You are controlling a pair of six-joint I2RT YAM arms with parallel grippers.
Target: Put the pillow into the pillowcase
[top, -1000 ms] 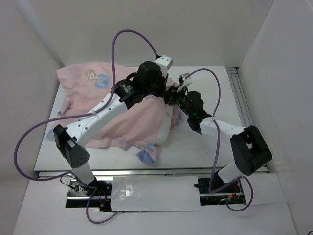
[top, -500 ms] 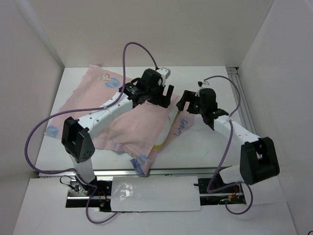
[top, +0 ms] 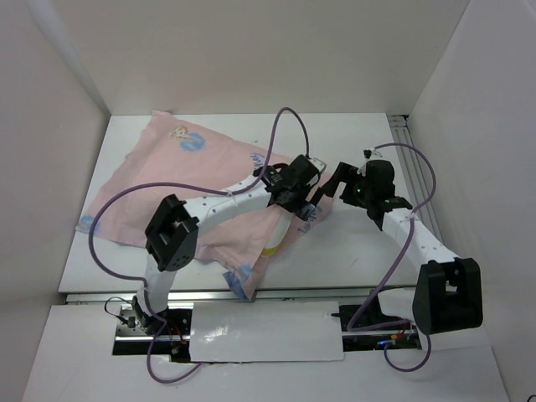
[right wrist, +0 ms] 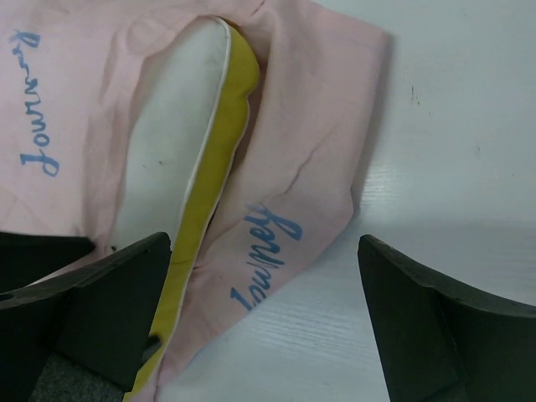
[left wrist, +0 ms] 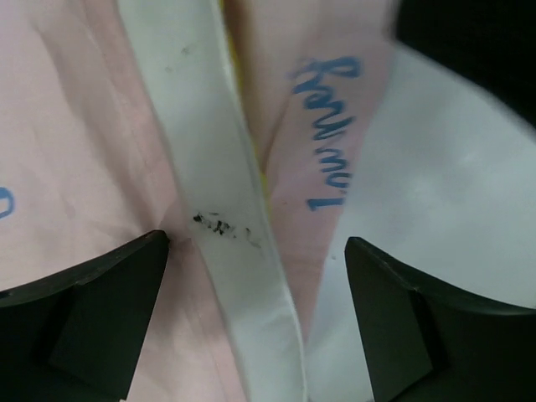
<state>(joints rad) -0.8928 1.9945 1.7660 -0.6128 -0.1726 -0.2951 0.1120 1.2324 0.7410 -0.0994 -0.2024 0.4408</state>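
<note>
Pillowcase (top: pixel 167 172) is lying pink side up across left and centre of the white surface (top: pixel 360 251) | pillow (right wrist: pixel 163 126) is sitting inside it, white face and yellow edge showing at the opening, centre frame | left tool (left wrist: pixel 260 276) is hovering spread wide over that opening, gripping nothing | right tool (right wrist: pixel 264 285) is hanging spread wide just right of it, gripping nothing
</note>
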